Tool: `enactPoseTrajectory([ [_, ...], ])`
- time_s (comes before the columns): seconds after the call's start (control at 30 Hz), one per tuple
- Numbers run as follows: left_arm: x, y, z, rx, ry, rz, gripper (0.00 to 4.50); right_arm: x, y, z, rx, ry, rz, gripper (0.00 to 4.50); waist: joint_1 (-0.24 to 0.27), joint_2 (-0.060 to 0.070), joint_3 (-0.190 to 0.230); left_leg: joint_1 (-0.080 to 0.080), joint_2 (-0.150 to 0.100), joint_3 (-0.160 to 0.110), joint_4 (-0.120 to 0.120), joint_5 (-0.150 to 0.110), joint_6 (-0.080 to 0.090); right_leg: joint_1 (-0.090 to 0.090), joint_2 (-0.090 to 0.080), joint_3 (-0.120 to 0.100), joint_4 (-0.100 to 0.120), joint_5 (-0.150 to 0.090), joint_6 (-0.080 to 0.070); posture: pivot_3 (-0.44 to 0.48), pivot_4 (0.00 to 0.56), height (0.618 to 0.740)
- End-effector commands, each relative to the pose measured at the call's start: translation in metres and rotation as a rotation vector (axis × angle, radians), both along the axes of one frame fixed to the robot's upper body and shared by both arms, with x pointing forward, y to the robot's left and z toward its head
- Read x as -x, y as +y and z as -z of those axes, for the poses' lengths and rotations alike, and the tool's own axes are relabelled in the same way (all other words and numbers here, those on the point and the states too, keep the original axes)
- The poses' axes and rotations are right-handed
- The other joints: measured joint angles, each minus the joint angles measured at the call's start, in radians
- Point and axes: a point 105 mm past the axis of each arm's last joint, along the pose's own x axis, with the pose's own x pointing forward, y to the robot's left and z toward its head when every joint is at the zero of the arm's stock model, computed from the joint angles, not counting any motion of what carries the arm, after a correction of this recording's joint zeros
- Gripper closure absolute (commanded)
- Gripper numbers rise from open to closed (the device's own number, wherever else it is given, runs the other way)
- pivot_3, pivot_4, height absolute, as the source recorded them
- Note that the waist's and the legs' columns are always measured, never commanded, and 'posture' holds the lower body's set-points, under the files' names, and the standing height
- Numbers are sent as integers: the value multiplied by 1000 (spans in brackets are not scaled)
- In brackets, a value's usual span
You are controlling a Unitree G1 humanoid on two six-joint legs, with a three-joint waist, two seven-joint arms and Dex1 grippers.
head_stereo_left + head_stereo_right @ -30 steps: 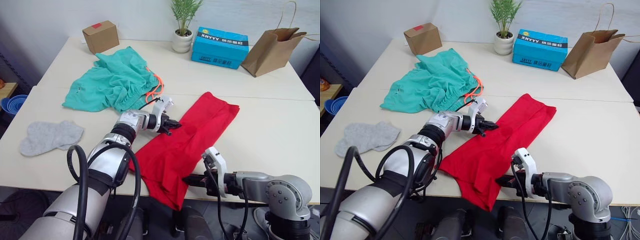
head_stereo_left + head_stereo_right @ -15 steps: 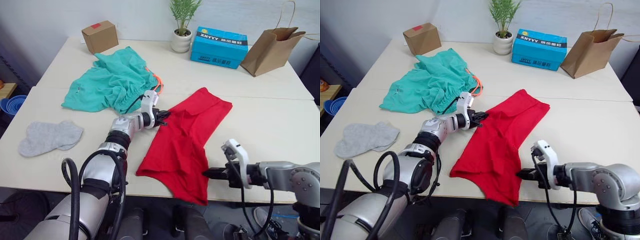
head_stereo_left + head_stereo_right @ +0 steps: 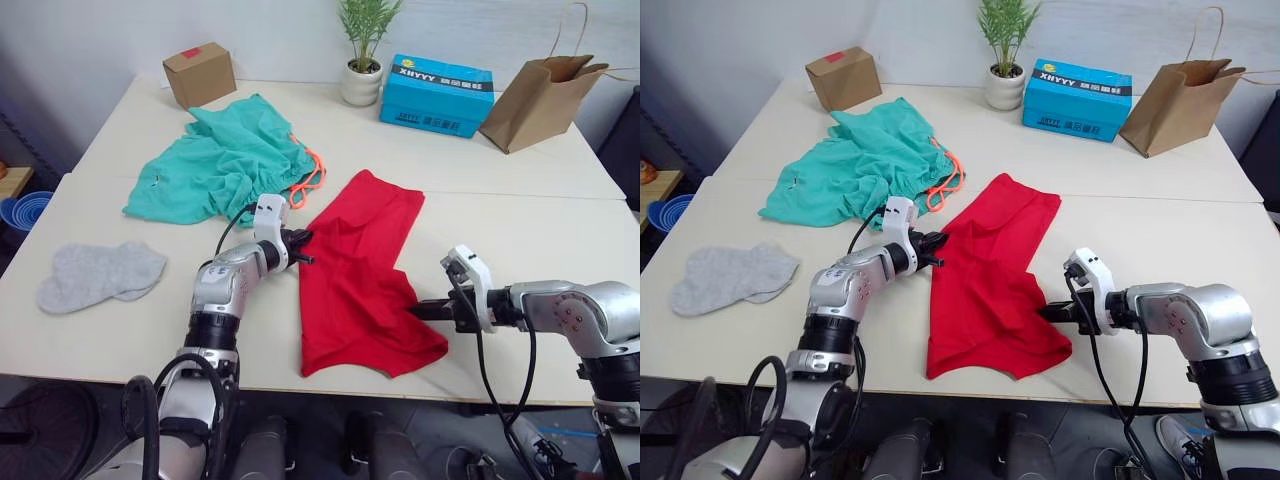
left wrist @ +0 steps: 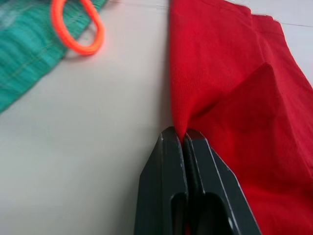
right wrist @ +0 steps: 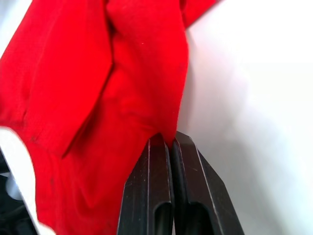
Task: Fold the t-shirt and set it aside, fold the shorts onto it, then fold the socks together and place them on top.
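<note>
Between left gripper (image 3: 300, 240) and right gripper (image 3: 413, 310): t-shirt (image 3: 355, 270), pinched both edges.

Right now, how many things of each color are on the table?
Red: 1, the t-shirt
Teal-green: 1, the shorts
Grey: 2, the socks
Brown: 2, the small box and the paper bag
Blue: 1, the blue box
White pot with a green plant: 1
Total: 8
</note>
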Motion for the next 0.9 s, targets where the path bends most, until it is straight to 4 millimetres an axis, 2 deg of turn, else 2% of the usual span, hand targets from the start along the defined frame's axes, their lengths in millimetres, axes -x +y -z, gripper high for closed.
enactPoseTrajectory([
  [0.03, 10, -4, -9, -32, -41, 75, 4483, 2, 3, -14, -52, -36, -52, 4500, 3, 0, 0, 0, 0, 0, 0, 0, 0, 0, 0, 0, 0, 0, 0, 0, 150, 740],
  [0.07, 11, -2, -8, -49, -46, 84, 4483, 2, 5, -18, -74, -56, -62, 4500, 5, 0, 0, 0, 0, 0, 1, 0, 0, 0, 0, 0, -1, 0, 0, 0, 150, 740],
  [0.1, 14, -1, -8, -70, -55, 112, 4060, 4, 6, -22, -88, -60, -74, 4500, 6, 0, 0, 0, 0, 0, 1, 0, 0, 0, 0, 0, -1, 0, 0, 0, 150, 740],
  [0.13, 16, 1, -9, -95, -67, 140, 3818, 6, 5, -26, -92, -74, -88, 4047, 8, 0, 0, 0, 0, 0, 1, 0, 0, 0, 0, 0, -1, 0, 0, 0, 150, 740],
  [0.23, 24, 11, -18, -189, -165, 263, 2928, 19, -5, -39, -83, -135, -155, 3148, 19, 1, 1, -1, 0, 0, 1, 0, 0, 0, 0, 0, -1, 0, 0, 0, 150, 740],
  [0.4, 43, 33, -25, -361, -292, 466, 1326, 20, -37, -56, 34, -387, -225, 1363, 24, 1, 1, -1, 0, 0, 1, -1, 0, 0, 0, 0, -3, 0, 0, 0, 150, 740],
  [0.47, 57, 40, -26, -441, -361, 593, 679, 15, -55, -57, 173, -582, -311, 664, 23, 1, 1, -1, 0, 0, 1, -2, 0, 0, 0, 0, -3, 0, 0, 0, 150, 740],
  [0.53, 67, 47, -27, -525, -453, 690, 47, 16, -69, -50, 322, -733, -451, 18, 22, 1, 1, 0, 0, 1, 0, -3, -1, 0, 0, 0, -4, 0, 0, 0, 150, 740],
  [0.57, 73, 46, -26, -550, -510, 754, 15, 19, -71, -47, 364, -804, -535, 2, 22, 2, 1, 0, 0, 2, 0, -3, -1, 0, 0, 0, -4, 0, 0, 0, 150, 740],
  [0.67, 91, 45, -8, -670, -610, 955, 15, 26, -77, -27, 451, -945, -740, 2, 22, 3, 1, 0, 0, 3, 0, -2, -1, 0, 0, 0, -4, 0, 0, 0, 150, 740],
  [0.8, 96, 31, 7, -717, -675, 1081, 15, 32, -86, -1, 502, -988, -862, 2, 21, 4, 2, 1, 0, 3, 3, -2, 1, 2, 0, 0, -2, 0, 0, 0, 150, 740],
  [0.9, 93, 14, 13, -736, -729, 1137, 15, 40, -82, 14, 497, -1023, -946, 2, 22, 5, 3, 1, 0, 1, 6, -1, 2, 4, 0, -1, -1, 0, 0, 0, 150, 740],
])
